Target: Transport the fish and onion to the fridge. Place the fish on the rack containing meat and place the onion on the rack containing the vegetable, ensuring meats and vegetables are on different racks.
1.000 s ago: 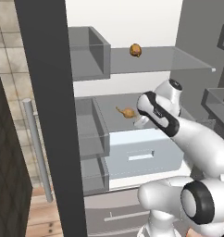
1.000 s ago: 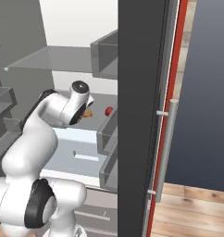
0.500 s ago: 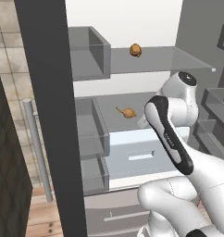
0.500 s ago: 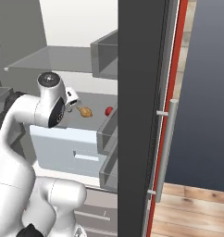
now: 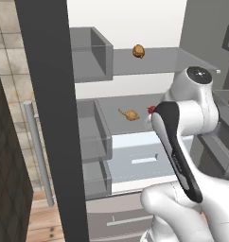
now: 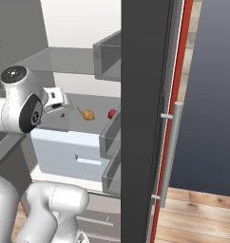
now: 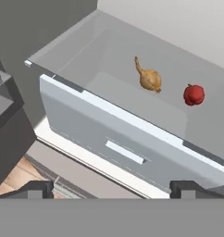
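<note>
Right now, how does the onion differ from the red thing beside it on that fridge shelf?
The onion is tan-gold with a long thin stalk; the red vegetable is bright red, rounder, without one. The onion's body looks slightly larger and lies on its side. Both rest apart on the same glass shelf above the drawer.

The open fridge's pale back wall (image 5: 130,19) is catching an even, flat light, with grey glass racks (image 5: 173,59) running across it and a light blue-grey drawer (image 7: 118,139) sitting below them, its slot handle facing out. A dark door edge (image 5: 55,118) is standing at the left with a long grey bar handle (image 5: 38,151) beside it, beige tiled wall (image 5: 5,61) showing behind. Wooden plank flooring (image 6: 197,213) is lying beneath, and a second bar handle (image 6: 169,152) is hanging on the red-trimmed door (image 6: 183,76) to the right.
</note>
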Controlling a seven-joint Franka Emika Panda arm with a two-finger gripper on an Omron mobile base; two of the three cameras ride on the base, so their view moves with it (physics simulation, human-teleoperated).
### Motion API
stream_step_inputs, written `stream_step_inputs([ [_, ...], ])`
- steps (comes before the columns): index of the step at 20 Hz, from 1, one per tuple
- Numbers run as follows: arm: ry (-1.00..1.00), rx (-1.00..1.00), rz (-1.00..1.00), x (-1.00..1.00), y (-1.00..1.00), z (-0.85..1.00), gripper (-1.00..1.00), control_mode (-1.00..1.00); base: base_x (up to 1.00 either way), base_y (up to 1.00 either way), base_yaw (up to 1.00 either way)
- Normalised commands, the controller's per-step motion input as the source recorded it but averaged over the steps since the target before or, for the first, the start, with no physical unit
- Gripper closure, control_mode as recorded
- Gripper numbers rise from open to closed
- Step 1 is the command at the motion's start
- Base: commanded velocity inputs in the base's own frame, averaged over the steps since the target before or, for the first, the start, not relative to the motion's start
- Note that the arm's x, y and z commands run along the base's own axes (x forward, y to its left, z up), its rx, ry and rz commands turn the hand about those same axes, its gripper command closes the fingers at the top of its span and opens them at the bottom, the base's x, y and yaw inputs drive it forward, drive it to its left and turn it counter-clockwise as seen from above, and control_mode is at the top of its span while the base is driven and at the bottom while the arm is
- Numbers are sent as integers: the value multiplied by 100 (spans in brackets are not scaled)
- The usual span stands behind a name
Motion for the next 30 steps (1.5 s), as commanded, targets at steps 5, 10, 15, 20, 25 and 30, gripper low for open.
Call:
stream_step_inputs([
  [5,0,0,-8,-48,-5,25,-100,-100,0,0,0],
  [10,-1,6,-2,-54,-12,9,-100,-100,0,0,0],
  [15,-3,2,-17,-43,-7,1,-100,-100,0,0,0],
  [20,-1,2,-37,-9,0,3,-100,-100,0,0,0],
  [25,-1,11,-16,0,-1,1,-100,-100,0,0,0],
  [30,-19,0,5,-38,0,7,-100,-100,0,0,0],
])
